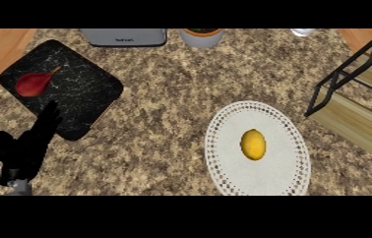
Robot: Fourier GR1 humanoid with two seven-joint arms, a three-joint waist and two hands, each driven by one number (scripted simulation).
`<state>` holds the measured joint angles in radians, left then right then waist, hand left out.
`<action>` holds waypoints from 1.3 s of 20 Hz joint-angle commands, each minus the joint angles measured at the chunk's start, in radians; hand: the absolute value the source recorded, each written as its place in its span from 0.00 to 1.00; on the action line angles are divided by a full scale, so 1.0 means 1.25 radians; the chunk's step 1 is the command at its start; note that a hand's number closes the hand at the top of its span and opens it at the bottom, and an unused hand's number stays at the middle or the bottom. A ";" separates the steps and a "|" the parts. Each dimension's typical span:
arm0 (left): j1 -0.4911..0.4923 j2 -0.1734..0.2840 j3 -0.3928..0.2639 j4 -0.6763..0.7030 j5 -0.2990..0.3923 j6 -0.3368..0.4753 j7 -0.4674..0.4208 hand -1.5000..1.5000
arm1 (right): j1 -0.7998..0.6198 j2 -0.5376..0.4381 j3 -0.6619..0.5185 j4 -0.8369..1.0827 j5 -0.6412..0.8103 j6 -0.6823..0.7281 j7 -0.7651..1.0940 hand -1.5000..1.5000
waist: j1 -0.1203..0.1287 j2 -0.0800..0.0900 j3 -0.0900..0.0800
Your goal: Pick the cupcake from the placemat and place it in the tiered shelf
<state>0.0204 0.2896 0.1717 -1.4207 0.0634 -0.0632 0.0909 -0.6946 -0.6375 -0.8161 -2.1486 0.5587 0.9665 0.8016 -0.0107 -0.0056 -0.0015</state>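
At the lower left edge of the head view, the left hand (pixel 33 146) is resting over the granite counter (pixel 160 109), its fingers extending diagonally up and to the right and holding nothing; its fingertips are overlapping the near edge of a black marbled mat (pixel 80 92). A dark red pear (pixel 35 83) is lying on the far left part of that mat, just beyond the hand. The right hand is not showing in the view.

Along the far edge of the counter, a grey toaster (pixel 123 36) is standing beside a white pot (pixel 201 37).

Right of centre, a white lace-edged oval placemat (pixel 258 178) is lying flat on the counter. A yellow lemon (pixel 253 144) is sitting near its middle; no cupcake is showing on it. The lemon is lying well apart from the left hand, to the hand's right, with bare counter between them.

At the right edge, the tiered shelf (pixel 341 102), with a black frame and wooden boards, is standing just beside the placemat.
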 commanded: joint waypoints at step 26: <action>-0.012 0.006 0.041 -0.008 0.000 -0.043 0.019 0.50 | 0.195 -0.127 0.102 0.587 0.183 -0.500 -0.330 0.00 | 0.016 0.006 0.001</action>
<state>0.0229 0.2724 0.1936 -1.4550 0.0514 -0.0961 0.1202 -0.4582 -0.7758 -0.7391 -1.5315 0.7527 0.4262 0.4704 0.0064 0.0012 0.0004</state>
